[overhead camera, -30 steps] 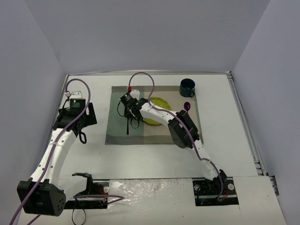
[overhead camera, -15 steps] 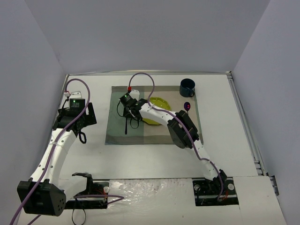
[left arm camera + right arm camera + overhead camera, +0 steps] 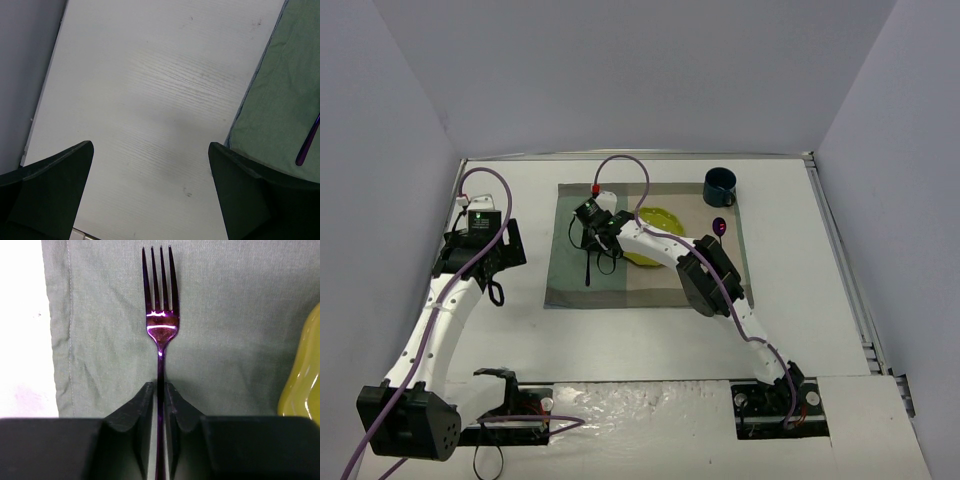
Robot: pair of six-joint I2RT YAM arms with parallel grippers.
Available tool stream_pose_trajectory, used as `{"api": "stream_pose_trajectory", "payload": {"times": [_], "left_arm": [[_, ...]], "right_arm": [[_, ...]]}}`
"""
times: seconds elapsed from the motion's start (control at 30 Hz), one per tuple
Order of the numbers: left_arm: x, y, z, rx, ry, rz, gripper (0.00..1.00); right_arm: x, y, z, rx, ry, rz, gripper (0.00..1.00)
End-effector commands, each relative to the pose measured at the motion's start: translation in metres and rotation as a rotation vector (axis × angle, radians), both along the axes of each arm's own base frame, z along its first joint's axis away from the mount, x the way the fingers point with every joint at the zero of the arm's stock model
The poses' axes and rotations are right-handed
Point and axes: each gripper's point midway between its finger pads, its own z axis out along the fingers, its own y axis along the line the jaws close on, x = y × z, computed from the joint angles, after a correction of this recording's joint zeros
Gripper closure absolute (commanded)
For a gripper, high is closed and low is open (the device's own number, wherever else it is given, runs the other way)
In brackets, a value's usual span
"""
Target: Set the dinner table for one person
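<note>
A purple fork [image 3: 161,325] lies on the green half of the cloth mat [image 3: 100,315], tines pointing away from the wrist. My right gripper [image 3: 160,387] straddles its handle, jaws slightly parted with a thin gap on each side. From above, the right gripper [image 3: 592,240] hovers over the fork [image 3: 589,270], left of the yellow-green plate [image 3: 665,218]. My left gripper [image 3: 150,150] stands wide open over bare dinner table [image 3: 150,75], nothing between its fingers. The left gripper [image 3: 498,290] is left of the mat [image 3: 650,285].
A dark blue mug [image 3: 720,186] stands on the mat's far right corner. A purple spoon [image 3: 720,228] lies on the beige half, right of the plate. The plate's rim [image 3: 302,380] is close on the right gripper's right. The fork's handle end [image 3: 307,145] shows near the mat edge.
The right gripper's jaws have parted a little around the fork handle, and the fork now rests on the mat. The left arm has not moved.
</note>
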Motion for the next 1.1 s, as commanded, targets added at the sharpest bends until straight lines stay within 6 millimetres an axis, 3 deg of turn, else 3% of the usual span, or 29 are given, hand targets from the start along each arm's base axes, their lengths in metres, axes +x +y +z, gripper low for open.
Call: {"api": "stream_pose_trajectory", "payload": {"times": [0.0, 0.17, 0.3, 0.5, 0.63, 0.77, 0.83, 0.9, 1.0, 1.07], "left_arm": [[0.007, 0.002, 0.015, -0.006, -0.064, 0.015, 0.03], [0.007, 0.003, 0.014, -0.006, -0.061, 0.016, 0.03], [0.007, 0.003, 0.014, -0.005, -0.060, 0.017, 0.03], [0.008, 0.002, 0.014, -0.013, -0.066, 0.010, 0.03], [0.009, 0.001, 0.016, -0.017, -0.072, 0.001, 0.03], [0.011, -0.003, 0.020, -0.032, -0.104, -0.016, 0.03], [0.013, -0.006, 0.023, -0.047, -0.124, -0.031, 0.03], [0.015, -0.010, 0.026, -0.062, -0.140, -0.049, 0.03], [0.015, -0.011, 0.031, -0.064, -0.166, -0.060, 0.03], [0.015, -0.013, 0.036, -0.070, -0.177, -0.068, 0.03]], "right_arm": [[0.002, 0.020, 0.014, 0.063, -0.031, 0.004, 0.80], [0.002, 0.019, 0.019, 0.066, -0.040, 0.004, 0.74], [0.005, 0.011, 0.040, 0.049, -0.088, 0.007, 0.68], [0.009, -0.015, 0.102, 0.011, -0.220, -0.005, 0.51], [0.003, -0.043, 0.149, -0.033, -0.317, -0.006, 0.41], [0.000, -0.088, 0.188, -0.105, -0.413, -0.051, 0.36], [0.000, -0.121, 0.204, -0.131, -0.445, -0.087, 0.30], [-0.001, -0.158, 0.218, -0.160, -0.474, -0.133, 0.25], [-0.004, -0.232, 0.257, -0.191, -0.552, -0.263, 0.19], [-0.013, -0.277, 0.256, -0.247, -0.560, -0.313, 0.17]]}}
